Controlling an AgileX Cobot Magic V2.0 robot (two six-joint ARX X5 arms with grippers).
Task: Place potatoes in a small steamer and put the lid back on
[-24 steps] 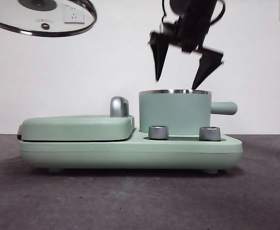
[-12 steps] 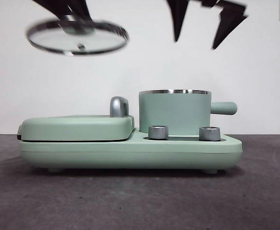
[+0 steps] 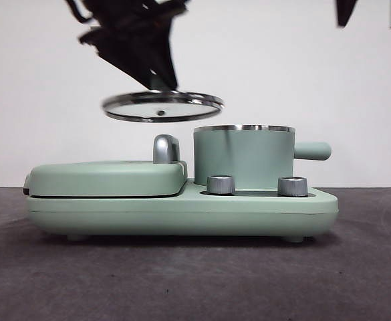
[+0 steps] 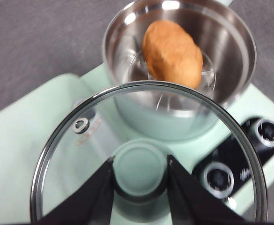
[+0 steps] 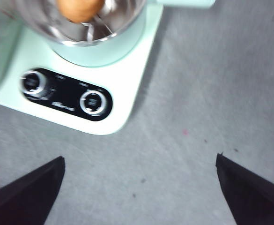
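Note:
The mint-green small steamer [image 3: 243, 157] stands on the cooker base with its side handle to the right. An orange-brown potato [image 4: 172, 52] lies inside its steel bowl [image 4: 230, 61]; it also shows in the right wrist view [image 5: 79, 8]. My left gripper [image 4: 140, 174] is shut on the green knob of the glass lid [image 3: 162, 105], holding it level just left of the steamer, slightly above its rim. My right gripper [image 5: 139, 187] is open and empty, high up to the right of the steamer; only a black tip [image 3: 345, 11] shows in the front view.
The flat mint-green griddle cover [image 3: 108, 177] with its chrome handle [image 3: 166, 148] lies left of the steamer on the cooker base [image 3: 182, 214]. Two chrome dials [image 3: 221, 184] sit in front of the steamer. Dark grey table [image 3: 195, 281] surrounds the cooker.
My left gripper has carried the lid down and to the right, from the upper left to beside the steamer's rim. My right gripper has risen away from above the steamer to the upper right.

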